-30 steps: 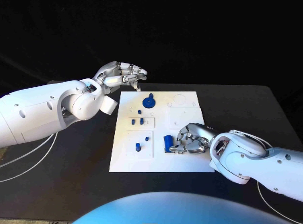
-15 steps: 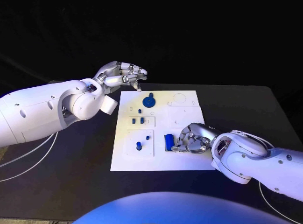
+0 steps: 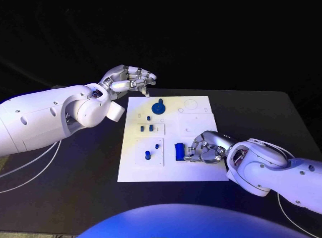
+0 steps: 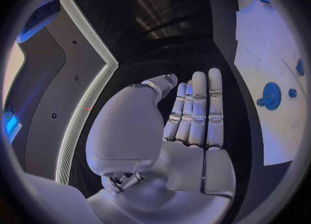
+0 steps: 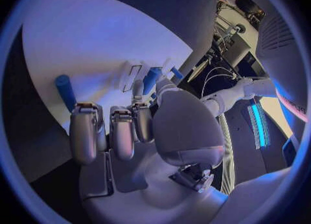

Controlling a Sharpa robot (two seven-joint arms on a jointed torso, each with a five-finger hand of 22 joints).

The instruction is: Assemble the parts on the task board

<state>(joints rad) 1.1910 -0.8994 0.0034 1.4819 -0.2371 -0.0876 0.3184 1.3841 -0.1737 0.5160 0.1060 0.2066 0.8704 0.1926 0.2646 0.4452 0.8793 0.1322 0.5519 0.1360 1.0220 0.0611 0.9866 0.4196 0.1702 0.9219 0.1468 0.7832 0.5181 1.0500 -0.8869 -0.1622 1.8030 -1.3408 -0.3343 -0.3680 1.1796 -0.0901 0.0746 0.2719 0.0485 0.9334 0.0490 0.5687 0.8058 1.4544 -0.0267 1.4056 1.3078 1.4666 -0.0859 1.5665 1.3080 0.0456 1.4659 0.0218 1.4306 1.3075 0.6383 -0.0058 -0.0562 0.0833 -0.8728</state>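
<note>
The white board (image 3: 171,139) lies flat in the middle of the black tabletop (image 3: 268,114). The left robot hand (image 3: 128,79) hangs off the board's far left corner, above the tabletop; its wrist view shows the fingers (image 4: 197,105) straight and side by side with the palm bare, so it holds nothing. The right robot hand (image 3: 204,148) sits low over the board's near right part, fingers curled down toward the surface, just beside an upright blue block (image 3: 178,151) that stands on the board. Whether those fingers touch the block I cannot tell; the right wrist view shows them bent with nothing plainly between them, and a blue cylinder-like piece (image 5: 65,92) stands apart from them on the white surface. Further up the board a round blue disc (image 3: 159,107) with a small knob sits near the far edge. Below it two small blue pegs (image 3: 146,129) stand in a raised rectangle on the board's left side, and nearer still two more blue pieces (image 3: 148,155) stand in a second rectangle, well apart from either hand.
</note>
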